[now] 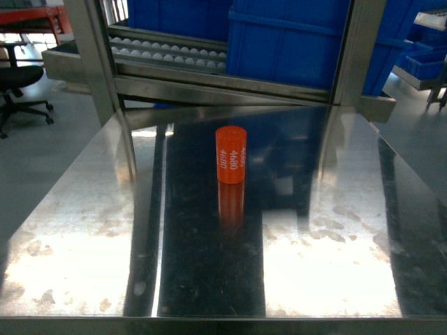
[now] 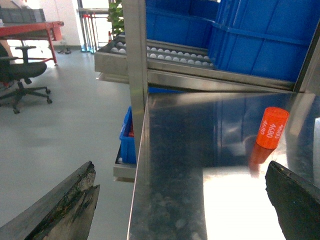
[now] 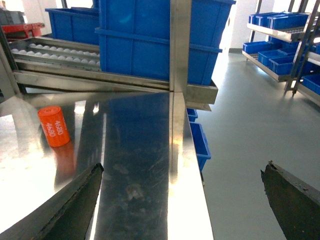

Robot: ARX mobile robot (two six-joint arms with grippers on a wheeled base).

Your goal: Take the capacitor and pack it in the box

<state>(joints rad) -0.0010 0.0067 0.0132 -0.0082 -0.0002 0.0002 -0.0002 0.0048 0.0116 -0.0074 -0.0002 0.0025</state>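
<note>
An orange cylindrical capacitor (image 1: 231,154) with white "4680" print stands upright near the middle of the shiny steel table (image 1: 84,230). It also shows as the capacitor (image 2: 272,128) at the right of the left wrist view and the capacitor (image 3: 53,126) at the left of the right wrist view. My left gripper (image 2: 181,175) is open over the table's left edge, well short of the capacitor. Over the table's right edge my right gripper (image 3: 182,175) is open too, with nothing between its fingers. The box is out of view. Neither gripper shows in the head view.
Large blue bins (image 1: 293,42) sit on a roller rack (image 1: 167,52) behind the table. Steel uprights (image 1: 94,56) stand at the table's back corners. A small blue bin (image 3: 200,142) sits below the right edge, shelving with blue bins (image 3: 280,30) farther right, and an office chair (image 2: 20,75) to the left.
</note>
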